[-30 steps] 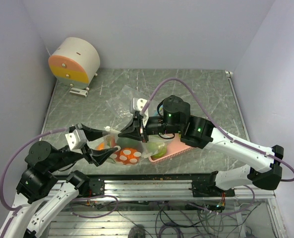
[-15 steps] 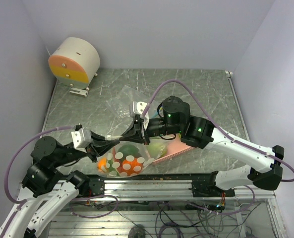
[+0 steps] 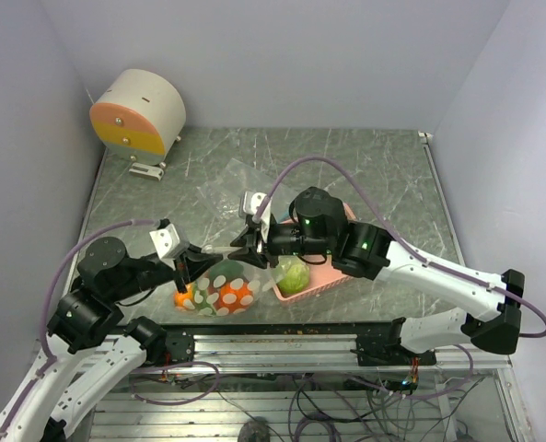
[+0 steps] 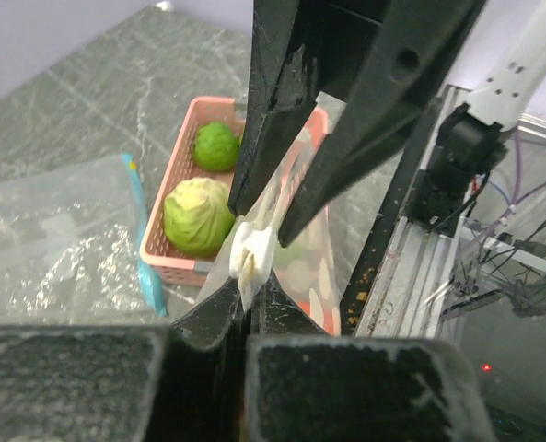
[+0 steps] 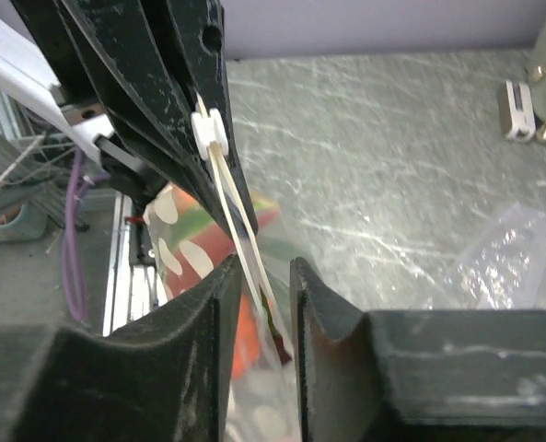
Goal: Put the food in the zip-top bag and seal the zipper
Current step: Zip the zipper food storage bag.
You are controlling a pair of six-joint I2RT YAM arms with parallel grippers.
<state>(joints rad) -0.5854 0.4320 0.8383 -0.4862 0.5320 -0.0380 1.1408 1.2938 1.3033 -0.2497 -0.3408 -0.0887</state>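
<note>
A clear zip-top bag (image 3: 222,293) printed with white ovals hangs near the table's front edge. It holds orange, red and green food. My left gripper (image 3: 191,268) (image 4: 251,293) is shut on the white tab (image 4: 252,253) at one end of the bag's mouth. My right gripper (image 3: 242,250) (image 5: 265,269) faces it a short way along the mouth. Its jaws stand slightly apart, and the white zipper (image 5: 233,214) runs loose between them. A pale green cabbage (image 3: 293,273) (image 4: 199,216) and a darker green ball (image 4: 217,145) lie in the pink tray (image 3: 326,276).
A second clear crinkly bag (image 3: 231,187) (image 4: 52,230) with a teal strip (image 4: 142,241) lies flat behind the tray. A round cream and orange drum (image 3: 139,115) stands at the back left. The metal rail (image 3: 282,343) runs along the front edge.
My left gripper closed on the bag's mouth end and moved down a little. My right gripper, shut a second ago, has parted its jaws. The bag now hangs lower and more gathered.
</note>
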